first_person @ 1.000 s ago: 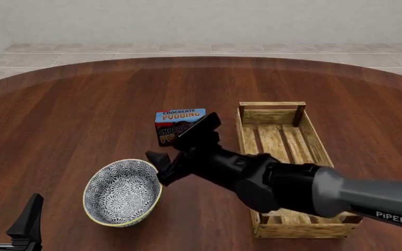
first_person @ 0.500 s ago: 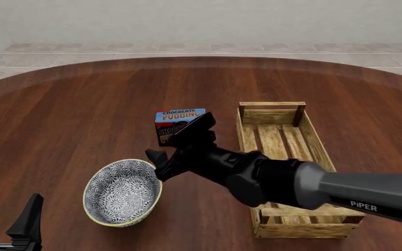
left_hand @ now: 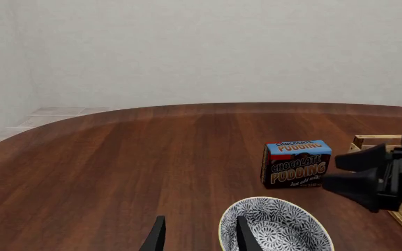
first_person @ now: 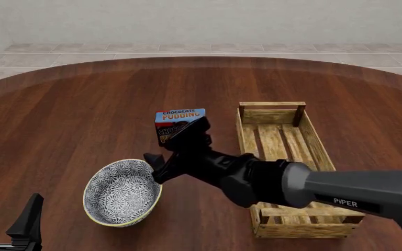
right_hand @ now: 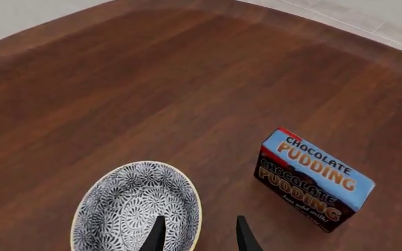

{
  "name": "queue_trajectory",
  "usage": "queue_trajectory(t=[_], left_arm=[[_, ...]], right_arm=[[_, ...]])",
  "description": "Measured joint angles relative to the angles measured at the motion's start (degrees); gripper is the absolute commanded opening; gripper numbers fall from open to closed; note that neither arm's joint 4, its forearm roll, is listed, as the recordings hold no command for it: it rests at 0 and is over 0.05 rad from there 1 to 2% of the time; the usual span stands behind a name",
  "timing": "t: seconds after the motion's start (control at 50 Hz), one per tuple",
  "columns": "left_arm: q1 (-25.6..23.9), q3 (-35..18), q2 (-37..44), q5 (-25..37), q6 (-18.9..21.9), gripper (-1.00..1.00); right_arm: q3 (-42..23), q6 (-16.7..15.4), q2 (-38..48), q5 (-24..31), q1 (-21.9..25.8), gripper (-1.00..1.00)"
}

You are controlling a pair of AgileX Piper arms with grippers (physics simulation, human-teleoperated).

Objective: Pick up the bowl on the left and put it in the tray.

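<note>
Your table (first_person: 68,104) is a broad round top of dark reddish wood, set on pale floor tiles before a plain light wall. The tray (first_person: 285,157) lies right of centre, the bowl (first_person: 122,192) sits toward the near left edge, and the pudding box (first_person: 178,124) stands behind the bowl. Your right gripper (first_person: 176,149) hangs over the bowl's right rim, fingers apart; your left gripper (first_person: 9,214) waits at the near left edge, also spread.

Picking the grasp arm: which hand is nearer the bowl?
Right. The right hand hangs open at the bowl's far-right rim; the left hand sits open by the table's near-left edge.
</note>
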Motion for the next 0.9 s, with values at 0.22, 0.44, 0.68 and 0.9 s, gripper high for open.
queue_trajectory(t=[0.22,0.44,0.68,0.9], left_arm=[[0.00,0.00,0.00,0.00,0.00,1.00],[0.00,0.00,0.00,0.00,0.00,1.00],[0.00,0.00,0.00,0.00,0.00,1.00],[0.00,0.00,0.00,0.00,0.00,1.00]], right_arm=[[-0.73,-0.09,1.35,-0.23,-0.08,1.00],[-1.17,-0.20,2.23,-0.34,0.03,1.00],[-1.52,-0.09,2.91,-0.67,-0.07,1.00],[-1.80,0.14,3.82,-1.09,-0.09,1.00]])
